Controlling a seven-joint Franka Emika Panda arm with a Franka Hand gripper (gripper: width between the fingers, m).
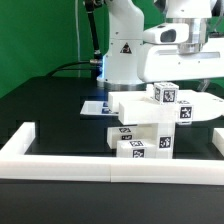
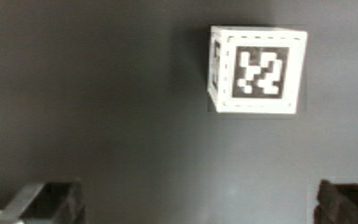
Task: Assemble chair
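Note:
The chair parts [image 1: 150, 122] lie as a cluster of chunky white blocks with black-and-white tags on the black table, towards the exterior view's right. One tagged block [image 1: 168, 95] sits on top of the cluster. My gripper [image 1: 186, 60] hangs beside the cluster, apart from it. In the wrist view one white block with a tag [image 2: 256, 72] lies on the dark table, well away from my gripper [image 2: 194, 200]. The fingers [image 2: 44, 200] stand wide apart with only bare table between them. The gripper is open and holds nothing.
A long low white border rail [image 1: 60, 158] runs along the front and up the exterior view's left side. The marker board [image 1: 97, 106] lies flat behind the parts. The robot's base [image 1: 125, 55] stands at the back. A green curtain hangs behind.

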